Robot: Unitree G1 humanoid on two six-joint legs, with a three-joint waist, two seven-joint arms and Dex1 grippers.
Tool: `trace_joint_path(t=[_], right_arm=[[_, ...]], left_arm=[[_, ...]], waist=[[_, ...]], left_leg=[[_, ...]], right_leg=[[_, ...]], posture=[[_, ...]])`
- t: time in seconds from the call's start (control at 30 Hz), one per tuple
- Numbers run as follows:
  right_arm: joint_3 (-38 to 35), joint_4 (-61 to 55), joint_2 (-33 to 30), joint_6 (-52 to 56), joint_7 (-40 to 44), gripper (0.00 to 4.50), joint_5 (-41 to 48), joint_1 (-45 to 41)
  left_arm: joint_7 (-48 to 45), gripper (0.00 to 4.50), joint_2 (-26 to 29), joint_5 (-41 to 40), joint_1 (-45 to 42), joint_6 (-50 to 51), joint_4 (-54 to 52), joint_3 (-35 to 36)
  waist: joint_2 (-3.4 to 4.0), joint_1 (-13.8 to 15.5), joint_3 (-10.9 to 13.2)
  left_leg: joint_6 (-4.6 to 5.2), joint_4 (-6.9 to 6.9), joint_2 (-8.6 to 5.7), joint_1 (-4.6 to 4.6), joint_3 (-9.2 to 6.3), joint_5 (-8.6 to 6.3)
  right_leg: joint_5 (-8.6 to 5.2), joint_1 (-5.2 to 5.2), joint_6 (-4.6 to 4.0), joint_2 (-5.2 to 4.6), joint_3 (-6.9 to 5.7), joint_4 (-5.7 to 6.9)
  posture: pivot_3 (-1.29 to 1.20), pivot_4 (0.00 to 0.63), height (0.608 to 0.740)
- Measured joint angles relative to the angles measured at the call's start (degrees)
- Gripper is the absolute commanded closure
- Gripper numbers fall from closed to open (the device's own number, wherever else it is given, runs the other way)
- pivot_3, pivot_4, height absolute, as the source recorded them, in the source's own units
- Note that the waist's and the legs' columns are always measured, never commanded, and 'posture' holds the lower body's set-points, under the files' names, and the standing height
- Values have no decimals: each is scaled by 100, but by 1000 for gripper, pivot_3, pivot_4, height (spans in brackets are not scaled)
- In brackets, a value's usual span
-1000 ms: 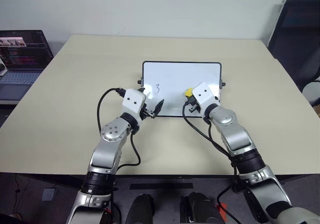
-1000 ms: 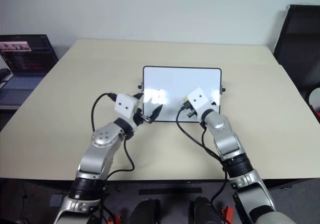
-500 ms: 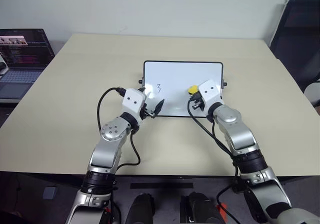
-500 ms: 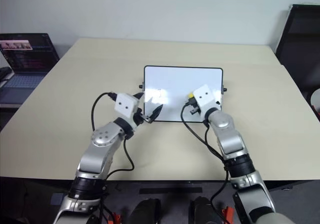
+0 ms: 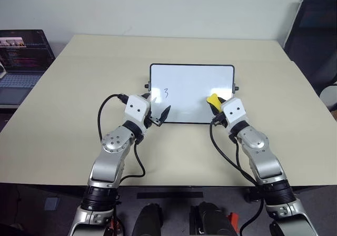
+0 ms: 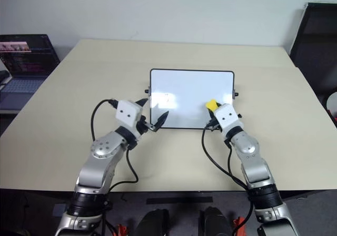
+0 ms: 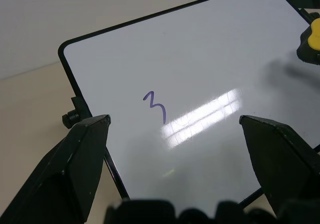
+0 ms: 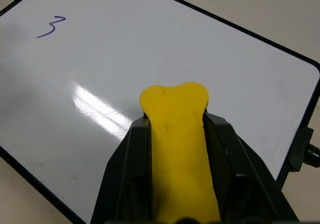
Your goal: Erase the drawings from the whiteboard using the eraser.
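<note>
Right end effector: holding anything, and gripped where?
Yes. The right end effector is shut on the eraser, fingers clamping its two long sides; its wider yellow end sticks out past the fingertips.

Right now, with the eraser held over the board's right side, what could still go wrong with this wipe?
The handwritten "3" remains on the glossy white black-framed whiteboard, far from the yellow block eraser clamped in the right tool, so a short stroke may miss it. The open left tool straddles the board's near left corner without gripping, so the board may slide.
</note>
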Motion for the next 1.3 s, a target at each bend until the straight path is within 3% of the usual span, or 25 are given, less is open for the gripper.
trace_joint_path(t=[0.33,0.77,1.3], right_arm=[[24,79,-7,-176,38,3398,-41,-77],[555,335,-304,-1354,578,3398,-348,-279],[563,651,-175,-1538,766,3398,-389,-537]], left_arm=[[2,0,8,0,-5,7,0,0],[31,0,7,-1,17,19,-32,2],[356,0,12,7,239,119,-180,257]], waist=[[0,9,0],[0,11,0],[0,10,0]], left_leg=[[0,0,0,0,-1,0],[0,3,0,1,-3,0],[0,7,0,3,-4,0]], right_leg=[[0,0,-1,0,-1,0],[7,2,-12,0,-3,4],[17,5,-29,0,-4,10]], posture=[[0,150,740],[0,150,740],[0,150,740]])
